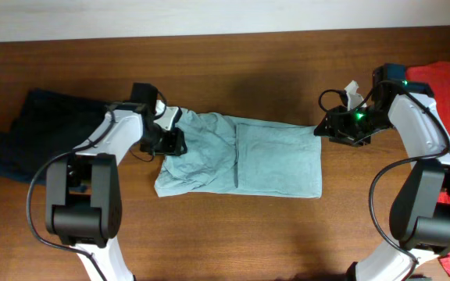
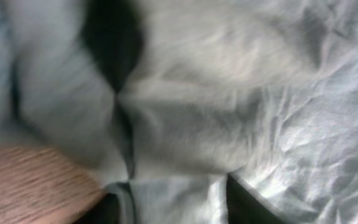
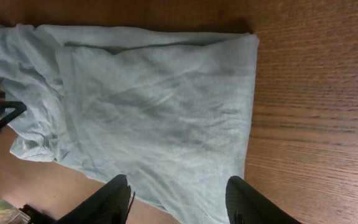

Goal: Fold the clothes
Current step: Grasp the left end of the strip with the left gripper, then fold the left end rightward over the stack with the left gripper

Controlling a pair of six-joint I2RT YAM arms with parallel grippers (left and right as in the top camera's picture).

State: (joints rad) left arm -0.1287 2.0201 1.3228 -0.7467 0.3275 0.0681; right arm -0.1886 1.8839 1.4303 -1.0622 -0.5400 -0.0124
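Running left-to-right, T-shirt lies between spread-fingered right hand and left hand, grip unclear.

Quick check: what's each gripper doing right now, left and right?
Left gripper: open, fingers apart close over the bunched end of the T-shirt.
Right gripper: open, fingers apart over the other end, holding nothing.

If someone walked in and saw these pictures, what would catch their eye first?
The pale grey-blue cotton T-shirt, partly folded into a long rectangle, lies centred on the wooden table, with the left gripper at its crumpled left end and the right gripper at its right edge. A dark navy garment sits far left, an orange-red shirt far right.
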